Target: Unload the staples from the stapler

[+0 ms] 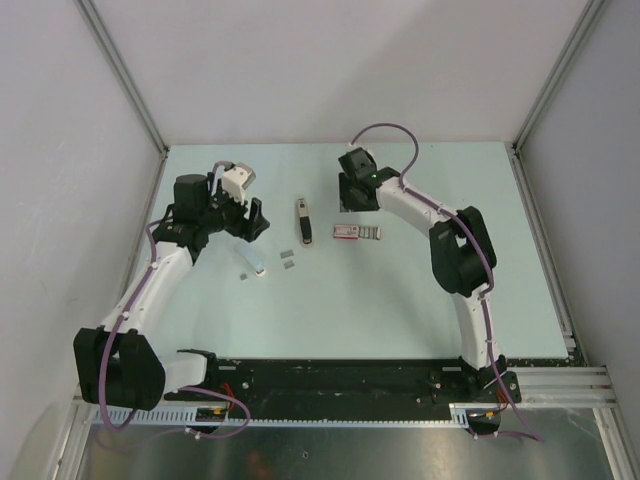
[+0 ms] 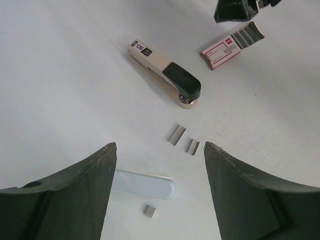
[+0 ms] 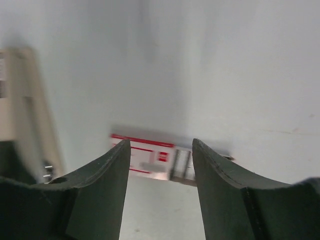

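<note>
On the tabletop (image 1: 400, 290), the stapler (image 1: 303, 220) lies near the centre, with the staple box (image 1: 357, 232) just to its right and apart from it. Two short strips of staples (image 1: 287, 256) rest side by side in front of the stapler. A small tube (image 1: 259, 266) lies to their left, with a lone staple bit (image 1: 243, 277) left of it. The left end effector (image 1: 247, 222) hangs left of the stapler, the right end effector (image 1: 352, 203) behind the staple box.

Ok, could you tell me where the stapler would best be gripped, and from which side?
Probably across its two long sides near mid-length, coming straight down from above: the stapler lies flat, long and narrow, with bare table on both sides.
</note>
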Robot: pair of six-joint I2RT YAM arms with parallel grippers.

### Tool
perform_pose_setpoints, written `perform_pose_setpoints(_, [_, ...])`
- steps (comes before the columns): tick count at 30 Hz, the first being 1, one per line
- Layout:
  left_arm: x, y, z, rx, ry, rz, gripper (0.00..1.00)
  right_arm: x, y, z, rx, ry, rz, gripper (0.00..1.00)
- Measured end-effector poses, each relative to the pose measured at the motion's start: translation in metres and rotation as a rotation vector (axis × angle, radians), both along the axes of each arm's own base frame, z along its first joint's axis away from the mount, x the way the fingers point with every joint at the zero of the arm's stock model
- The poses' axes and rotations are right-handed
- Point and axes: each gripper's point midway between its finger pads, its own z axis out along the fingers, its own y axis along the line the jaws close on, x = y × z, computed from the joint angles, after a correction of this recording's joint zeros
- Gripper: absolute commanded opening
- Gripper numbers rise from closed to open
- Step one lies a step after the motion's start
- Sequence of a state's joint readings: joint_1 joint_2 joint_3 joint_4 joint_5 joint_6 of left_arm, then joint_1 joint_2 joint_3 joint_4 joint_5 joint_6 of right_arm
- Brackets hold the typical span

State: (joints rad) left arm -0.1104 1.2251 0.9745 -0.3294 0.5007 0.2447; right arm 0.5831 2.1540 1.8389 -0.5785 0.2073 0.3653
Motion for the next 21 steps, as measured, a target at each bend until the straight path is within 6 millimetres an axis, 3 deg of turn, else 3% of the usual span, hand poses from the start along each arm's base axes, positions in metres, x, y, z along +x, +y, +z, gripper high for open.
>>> perform_pose_setpoints(3, [0.000,0.000,0.000,0.000,0.000,0.000,0.76,-0.006,-0.024,-0.029,-0.053,0.047,-0.043,0.56])
perform_pose_setpoints(5, [0.000,0.000,0.000,0.000,0.002,0.000,0.76,-0.010,-0.031,-0.040,-0.076,0.064,-0.053,0.55])
perform_pose_setpoints(13, [0.000,0.000,-0.001,0.001,0.003,0.001,0.76,0.003,-0.024,-0.048,-0.072,0.018,-0.064,0.49])
perform_pose_setpoints(21, [-0.001,0.000,-0.001,0.001,0.004,0.001,0.76,0.003,-0.026,-0.068,-0.090,0.037,-0.071,0.43])
